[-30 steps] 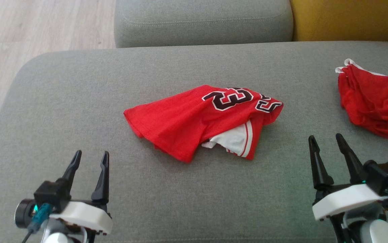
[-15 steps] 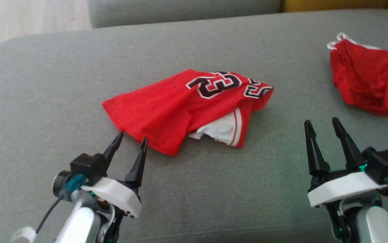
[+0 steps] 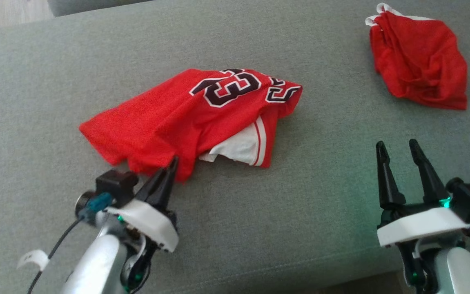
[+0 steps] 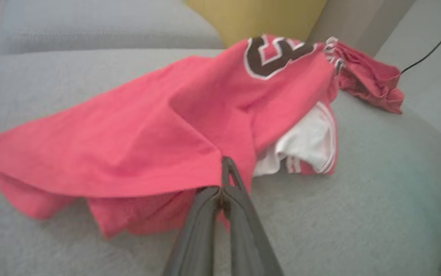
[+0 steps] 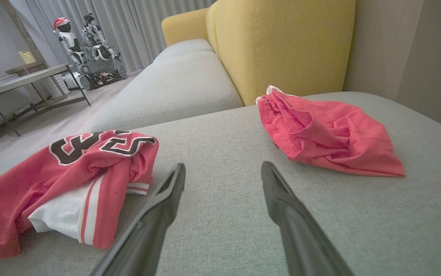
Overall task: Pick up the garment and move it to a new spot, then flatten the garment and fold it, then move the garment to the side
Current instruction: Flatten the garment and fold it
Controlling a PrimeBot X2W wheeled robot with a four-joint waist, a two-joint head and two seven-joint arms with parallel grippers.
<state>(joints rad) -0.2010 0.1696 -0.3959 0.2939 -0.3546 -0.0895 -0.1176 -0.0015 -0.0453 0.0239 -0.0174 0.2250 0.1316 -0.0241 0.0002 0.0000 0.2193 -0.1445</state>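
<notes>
Left fingers (image 3: pixel 161 183) clamped on near hem of red garment (image 3: pixel 165 114), right fingers (image 3: pixel 386 179) spread, empty, well aside

I find one supporting surface, a grey upholstered cushion (image 3: pixel 341 196), spanning nearly the whole head view. Two items lie directly on it. A red jersey (image 3: pixel 157 118) with dark, white-edged numerals sits left of centre, crumpled, with a white striped panel showing at its lower right edge. A second red garment (image 3: pixel 418 61), bunched, with white trim at its top, lies at the upper right, well apart from the jersey.
</notes>
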